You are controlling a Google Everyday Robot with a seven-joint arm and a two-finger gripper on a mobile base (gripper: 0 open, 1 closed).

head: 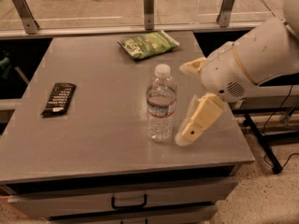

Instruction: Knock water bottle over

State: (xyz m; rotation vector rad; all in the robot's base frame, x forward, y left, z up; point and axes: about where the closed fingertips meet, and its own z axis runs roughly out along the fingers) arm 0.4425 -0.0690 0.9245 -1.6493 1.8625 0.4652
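The water bottle (161, 104) is clear ribbed plastic with a white cap and a white label banded in red and blue. It stands upright near the front right of the grey table (93, 143). My gripper (185, 102) is just right of the bottle, at about its height, on the white arm (261, 55) that reaches in from the right. Its two cream fingers are spread apart, one up by the bottle's cap level and the lower one (200, 119) slanting down beside the bottle, still well above the tabletop. It holds nothing. A small gap shows between finger and bottle.
A green snack bag (148, 43) lies at the back of the table. A black bar-shaped packet (59, 98) lies at the left. A drawer with a handle (128, 202) is below the front edge. A railing with metal posts (148, 6) runs behind.
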